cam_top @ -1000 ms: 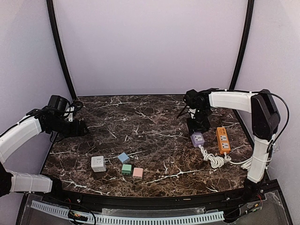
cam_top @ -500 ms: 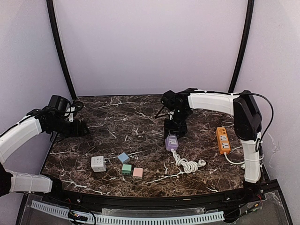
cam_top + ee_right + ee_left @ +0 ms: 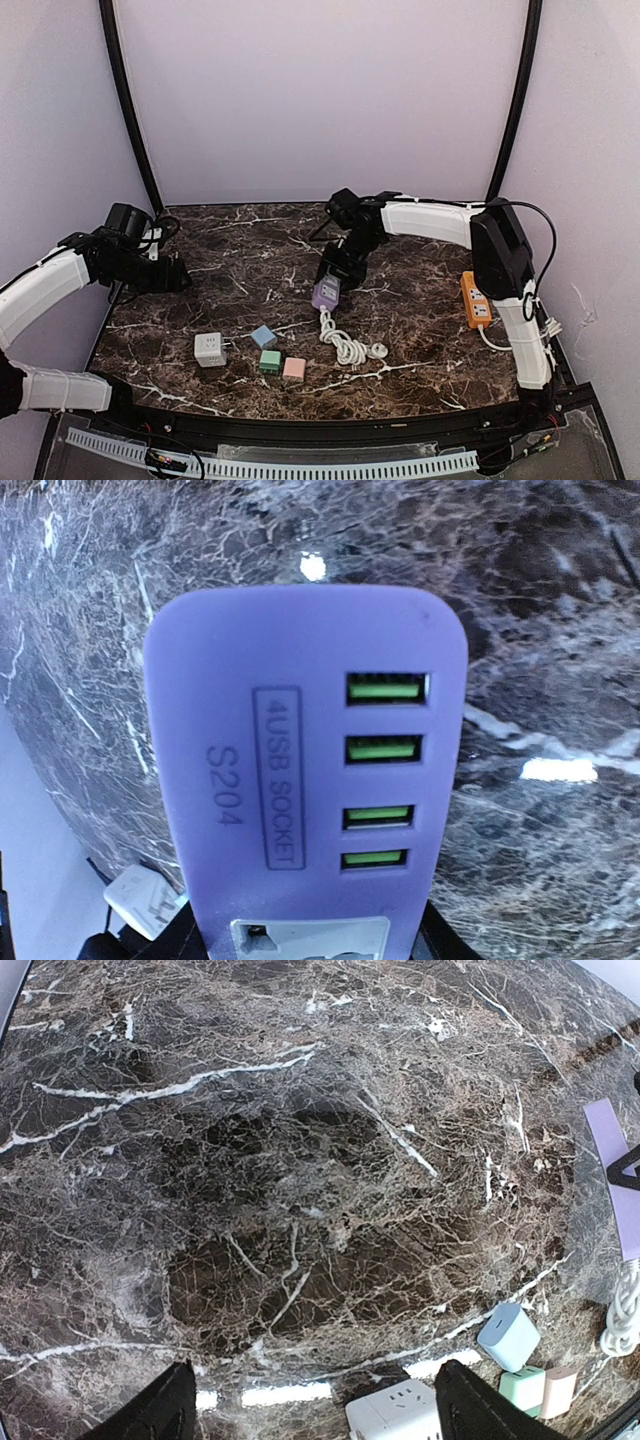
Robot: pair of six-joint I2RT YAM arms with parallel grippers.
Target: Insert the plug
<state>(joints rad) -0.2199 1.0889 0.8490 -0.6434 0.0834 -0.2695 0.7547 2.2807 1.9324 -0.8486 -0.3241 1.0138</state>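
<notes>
White plug (image 3: 378, 351) at the free end of a coiled white cord (image 3: 345, 345) lies loose on the dark marble table (image 3: 250, 260), just in front of and slightly right of the purple plastic socket strip (image 3: 326, 292) the cord runs from. It sits in no socket, so the insertion itself is not yet done.

The purple strip is near the table's middle, and the right gripper (image 3: 333, 277) is clamped across its far end. The right wrist view shows the strip's face close up, four green USB ports on it, with the dark fingers pressed against both sides at the bottom edge.

An orange plastic power strip (image 3: 476, 299) lies well to the right of the purple strip, its own cord trailing toward the right edge. Left of and nearer than the purple strip sit a white cube socket (image 3: 209, 349), a blue cube (image 3: 263, 336), a green cube (image 3: 270, 361) and a pink cube (image 3: 294, 368).

The left gripper (image 3: 175, 275) hovers far to the left of the purple strip, fingers apart and holding nothing.

By my reading, the work is early: the plug must be picked up, a receiving socket chosen, and the two lined up.
</notes>
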